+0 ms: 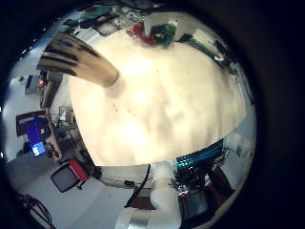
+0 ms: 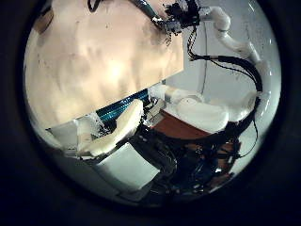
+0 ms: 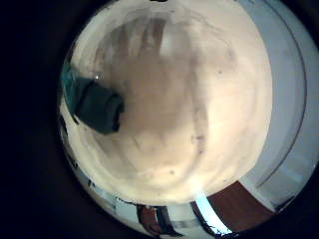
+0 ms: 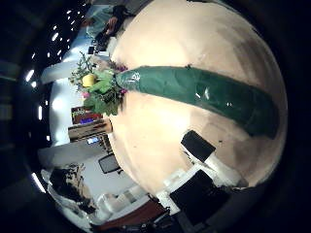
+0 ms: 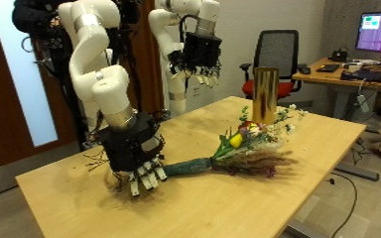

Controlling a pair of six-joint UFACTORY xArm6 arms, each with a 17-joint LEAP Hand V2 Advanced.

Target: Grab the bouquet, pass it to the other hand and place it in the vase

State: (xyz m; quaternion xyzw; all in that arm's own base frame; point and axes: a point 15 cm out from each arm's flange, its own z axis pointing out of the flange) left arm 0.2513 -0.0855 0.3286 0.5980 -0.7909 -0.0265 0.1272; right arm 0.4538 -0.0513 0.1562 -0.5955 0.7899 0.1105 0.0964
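The bouquet (image 5: 250, 151) lies on the wooden table (image 5: 71, 188), its green-wrapped stem toward my right hand (image 5: 135, 159). The right thumb side palm view shows the green wrap (image 4: 194, 89) close, with the flowers (image 4: 97, 83) at its end. The right little finger side palm view shows the wrap's end (image 3: 92, 105). A tall gold vase (image 5: 265, 93) stands upright beyond the flowers. My left hand (image 5: 197, 55) hangs open high above the table's far side.
An office chair (image 5: 281, 55) and a desk with a monitor (image 5: 376, 35) stand behind the table. A brown door (image 5: 6, 89) is beside my right arm. The left thumb side palm view shows my right hand (image 2: 179, 17) at the table's (image 2: 94, 56) far edge.
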